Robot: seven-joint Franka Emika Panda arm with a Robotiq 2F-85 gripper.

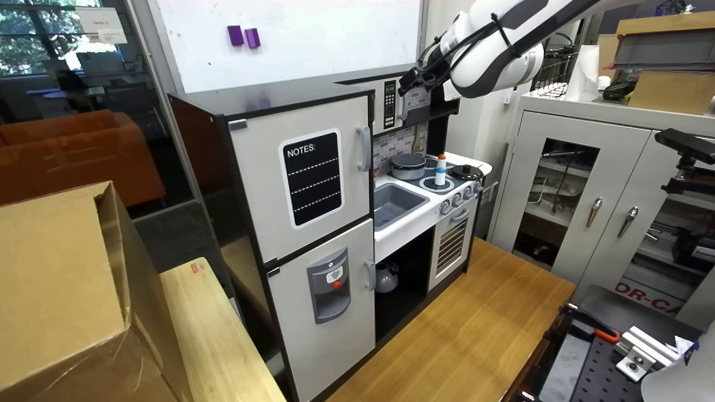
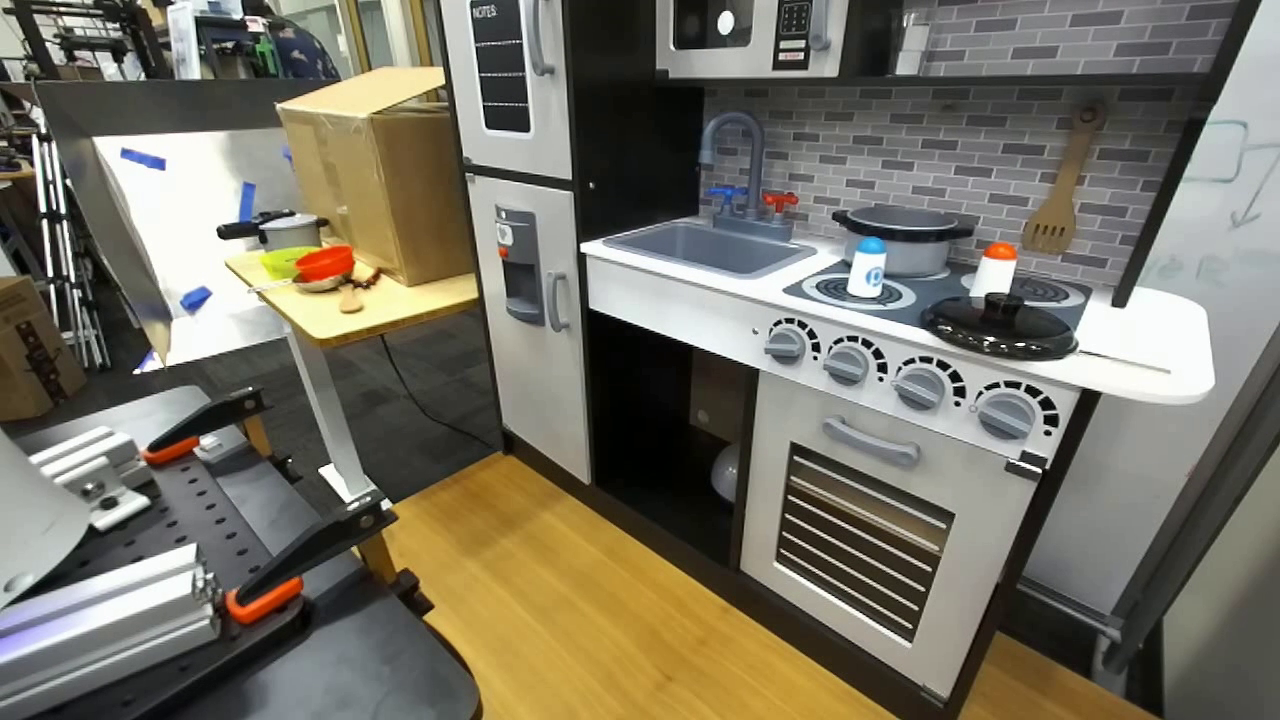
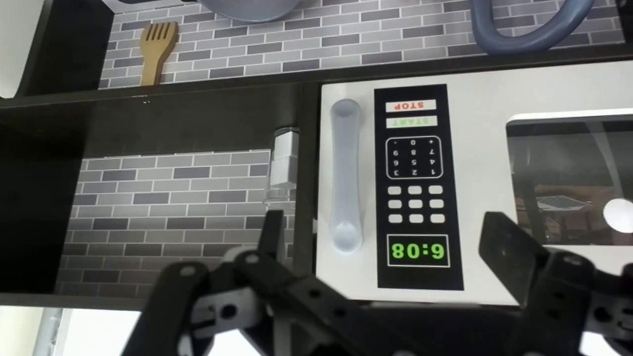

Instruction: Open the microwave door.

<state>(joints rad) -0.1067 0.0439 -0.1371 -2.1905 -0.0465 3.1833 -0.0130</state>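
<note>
The microwave door (image 3: 482, 163) is white-framed with a dark window (image 3: 568, 183) and a black keypad panel (image 3: 415, 188). It looks closed. Its vertical grey handle (image 3: 346, 173) stands at the door's free edge. The wrist view is upside down. The door also shows in both exterior views (image 1: 380, 109) (image 2: 763, 40), cut off at the top edge in the latter and partly behind the fridge in the former. My gripper (image 3: 384, 217) is open and empty in front of the door. The handle and keypad appear between its fingers, nearer the left finger. The gripper (image 1: 411, 81) is also seen beside the handle.
An open shelf (image 3: 198, 118) with a clear container (image 3: 283, 168) adjoins the handle side. The tall fridge (image 1: 257, 167) stands on the window side. Below are a faucet (image 2: 740, 150), a pot (image 2: 905, 235), two shakers (image 2: 868, 268) and a hanging wooden spatula (image 2: 1062, 190).
</note>
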